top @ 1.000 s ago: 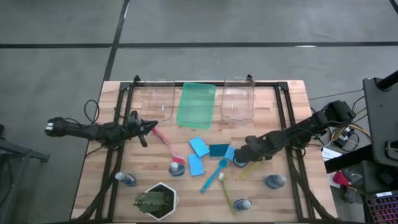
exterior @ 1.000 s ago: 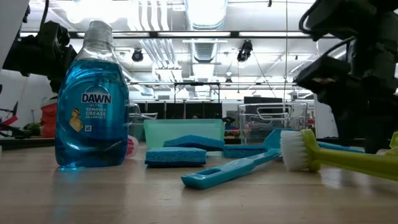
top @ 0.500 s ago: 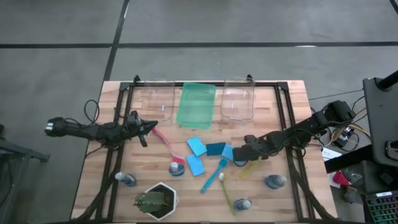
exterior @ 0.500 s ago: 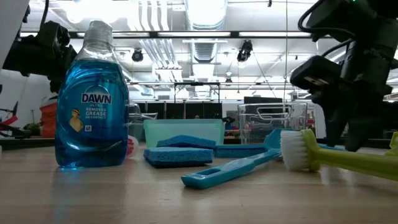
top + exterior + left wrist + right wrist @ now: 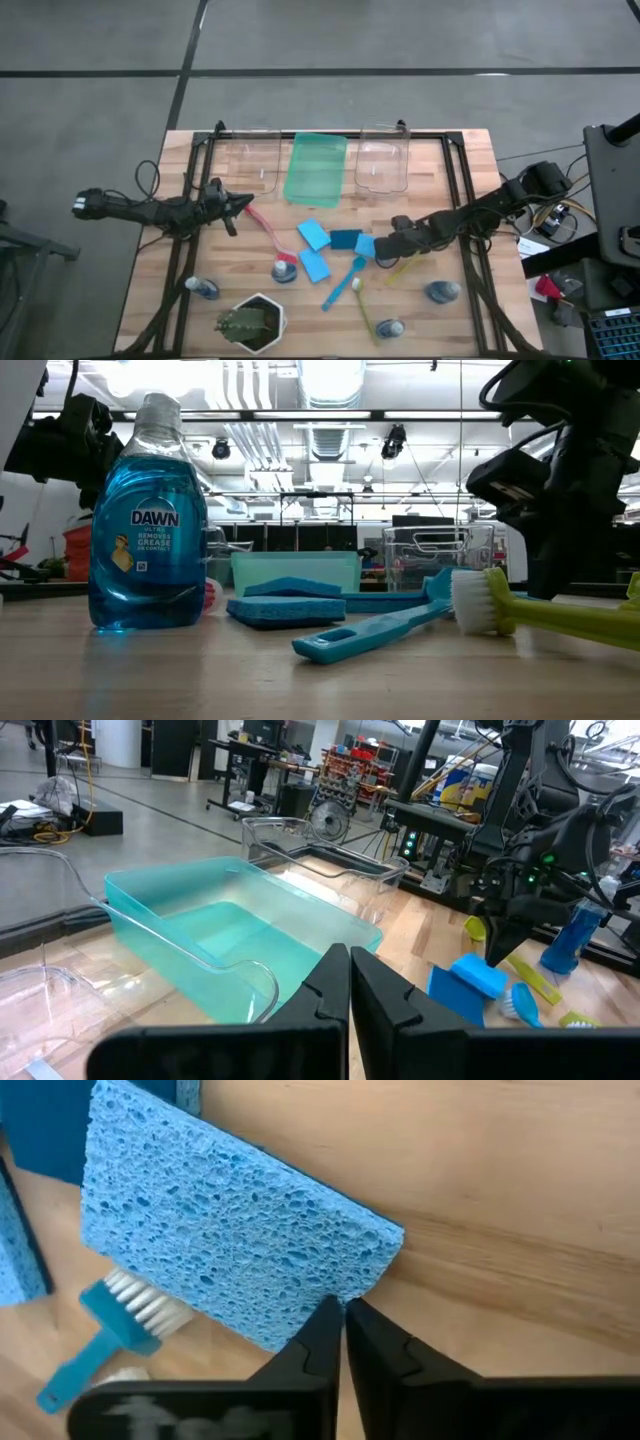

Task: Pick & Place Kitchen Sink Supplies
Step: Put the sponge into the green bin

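Several flat blue sponges lie flat mid-table: one [image 5: 313,235], a darker one [image 5: 348,240], one [image 5: 367,246] and one [image 5: 315,265]. My right gripper [image 5: 380,251] slants down at the sponge [image 5: 220,1230] nearest it, fingers shut. A blue brush [image 5: 345,282], a red brush [image 5: 268,238] and yellow-green brushes [image 5: 400,268] [image 5: 365,312] lie on the wood. Blue bottles [image 5: 203,288] [image 5: 390,327] [image 5: 441,291] stand near the front. My left gripper [image 5: 245,205] hovers shut at the left, holding nothing. My right gripper's shut fingertips [image 5: 325,1320] meet the sponge's side edge [image 5: 345,1292] close to one corner, coming from above at a slant from the table's right. Whether any of the sponge is pinched between them I cannot tell. The sponge lies on the table.
Two clear bins [image 5: 248,160] [image 5: 382,165] flank a green tray [image 5: 316,168] along the far edge. A plant in a white pot [image 5: 252,320] stands at the near left. A black frame [image 5: 455,200] runs along the table's sides.
My right gripper has shut and tipped a little where it stands. The sponges beside it have slid slightly toward the table's left.
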